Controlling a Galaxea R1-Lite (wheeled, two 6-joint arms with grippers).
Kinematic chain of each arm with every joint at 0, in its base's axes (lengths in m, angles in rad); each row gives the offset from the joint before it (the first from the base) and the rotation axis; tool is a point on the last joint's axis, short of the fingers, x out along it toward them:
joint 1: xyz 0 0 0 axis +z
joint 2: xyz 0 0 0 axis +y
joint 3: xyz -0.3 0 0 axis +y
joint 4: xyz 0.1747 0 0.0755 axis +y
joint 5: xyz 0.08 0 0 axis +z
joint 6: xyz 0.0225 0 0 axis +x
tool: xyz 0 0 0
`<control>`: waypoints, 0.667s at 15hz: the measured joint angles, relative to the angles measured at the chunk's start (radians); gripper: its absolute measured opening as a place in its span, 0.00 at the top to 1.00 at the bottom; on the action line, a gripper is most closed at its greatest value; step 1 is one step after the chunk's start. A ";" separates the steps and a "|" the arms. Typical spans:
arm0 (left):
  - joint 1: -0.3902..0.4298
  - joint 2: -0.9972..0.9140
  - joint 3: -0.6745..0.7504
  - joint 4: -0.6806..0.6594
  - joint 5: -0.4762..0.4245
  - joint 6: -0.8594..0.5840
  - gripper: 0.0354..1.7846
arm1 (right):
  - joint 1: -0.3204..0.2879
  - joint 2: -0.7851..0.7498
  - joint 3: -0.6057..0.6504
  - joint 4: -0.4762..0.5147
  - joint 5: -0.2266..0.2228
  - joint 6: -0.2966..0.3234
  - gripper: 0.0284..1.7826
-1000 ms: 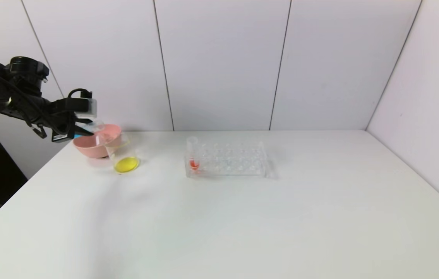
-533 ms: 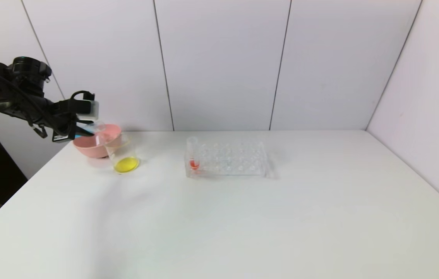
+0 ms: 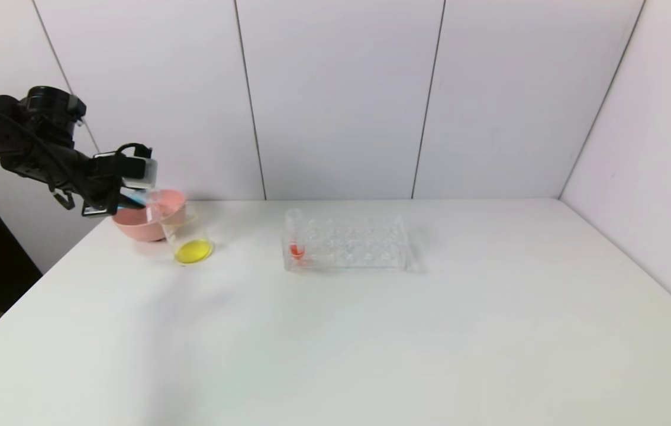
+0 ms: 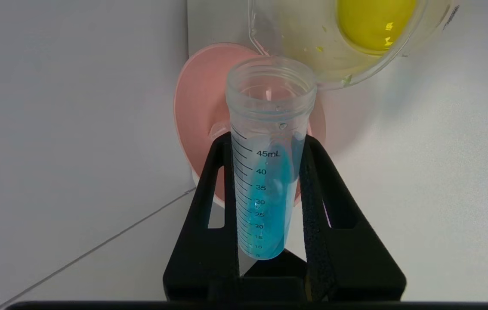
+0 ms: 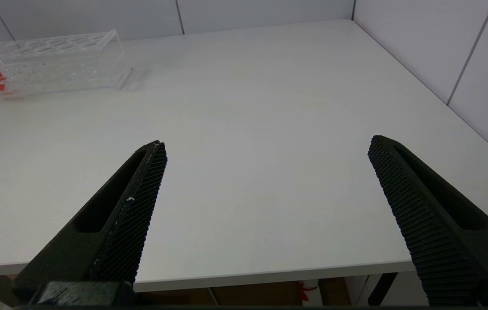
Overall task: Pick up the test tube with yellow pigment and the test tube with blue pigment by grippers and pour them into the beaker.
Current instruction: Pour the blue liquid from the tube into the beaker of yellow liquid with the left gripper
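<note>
My left gripper (image 3: 134, 200) is shut on the test tube with blue pigment (image 4: 267, 172), a clear graduated tube tipped nearly level, its open mouth just short of the beaker's rim. The blue liquid lies along the tube's length. In the head view the tube (image 3: 149, 197) hangs over the pink bowl. The beaker (image 3: 187, 236) stands at the far left of the table with yellow liquid in its bottom; it also shows in the left wrist view (image 4: 356, 38). The test tube with yellow pigment is not in view. My right gripper (image 5: 265, 148) is open and empty above the table's near edge.
A pink bowl (image 3: 134, 228) sits just behind the beaker, also in the left wrist view (image 4: 201, 107). A clear tube rack (image 3: 365, 245) at the table's middle back holds one tube of red liquid (image 3: 296, 234). White wall panels close off the back and right.
My left gripper has stayed in about the same place with the blue tube, keeping its mouth close to the beaker.
</note>
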State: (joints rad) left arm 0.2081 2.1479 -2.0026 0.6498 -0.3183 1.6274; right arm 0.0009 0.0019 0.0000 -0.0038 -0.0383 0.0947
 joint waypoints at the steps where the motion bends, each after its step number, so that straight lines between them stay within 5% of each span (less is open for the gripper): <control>1: -0.004 -0.001 0.000 0.000 0.013 0.007 0.77 | 0.000 0.000 0.000 0.000 0.000 0.000 0.04; 10: -0.016 -0.013 -0.004 0.001 0.056 0.061 0.77 | 0.000 0.000 0.000 0.000 0.000 0.000 0.04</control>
State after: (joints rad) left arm 0.1923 2.1351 -2.0066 0.6504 -0.2626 1.6885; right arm 0.0004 0.0019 0.0000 -0.0038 -0.0383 0.0947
